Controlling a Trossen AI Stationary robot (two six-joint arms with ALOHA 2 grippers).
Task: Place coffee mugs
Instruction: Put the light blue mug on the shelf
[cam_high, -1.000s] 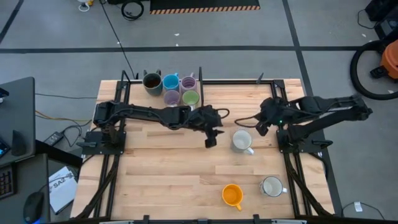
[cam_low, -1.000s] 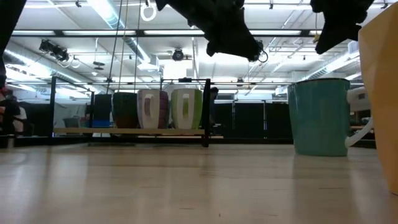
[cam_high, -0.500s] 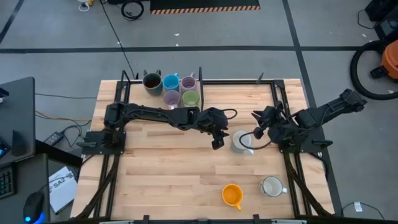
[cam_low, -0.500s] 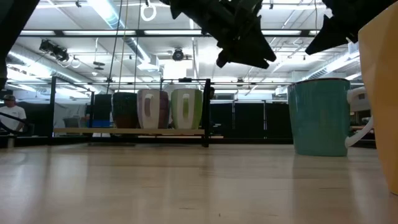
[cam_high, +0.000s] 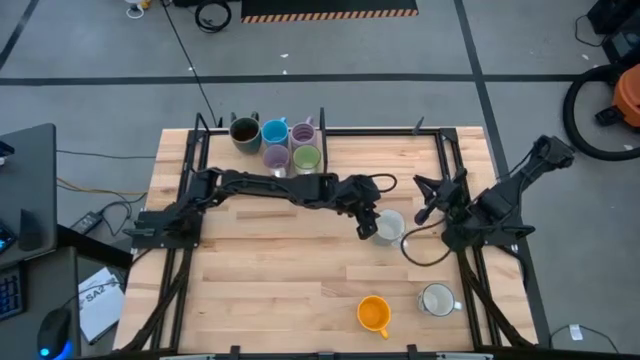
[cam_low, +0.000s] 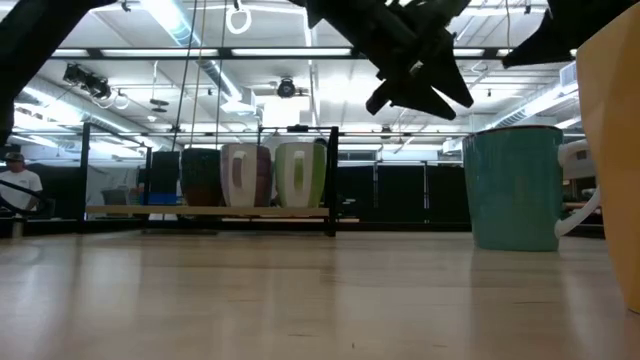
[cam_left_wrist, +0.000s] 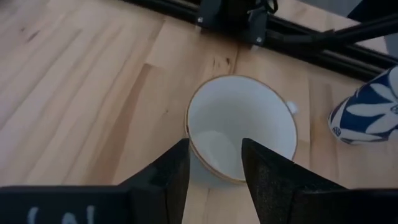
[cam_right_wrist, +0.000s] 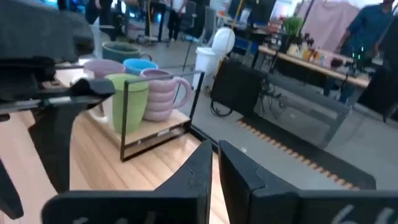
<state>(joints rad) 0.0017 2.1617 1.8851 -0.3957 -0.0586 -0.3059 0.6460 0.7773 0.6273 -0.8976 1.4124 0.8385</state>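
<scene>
Eight mugs sit on the tabletop (cam_high: 250, 280). Five are bunched at the far edge inside a small black frame (cam_high: 322, 125): one dark brown mug (cam_high: 244, 132), one blue mug (cam_high: 274, 132), one green mug (cam_high: 307, 157) and two lilac mugs (cam_high: 277, 157), the second lilac mug (cam_high: 303, 133) behind the green one. Three stand loose: a teal mug (cam_high: 388, 226) near the middle, an orange mug (cam_high: 373, 314) at the near edge, and a blue-and-white patterned mug (cam_high: 436, 299) just beside it toward the right.

The left gripper (cam_high: 367, 222) reaches across to the middle teal mug, its fingers (cam_left_wrist: 171, 168) apart and still above it, not yet touching it. The right gripper (cam_high: 425, 200) hangs raised just to the right of that mug, its fingers (cam_right_wrist: 199, 171) nearly together on nothing, pointing toward the framed group.
</scene>
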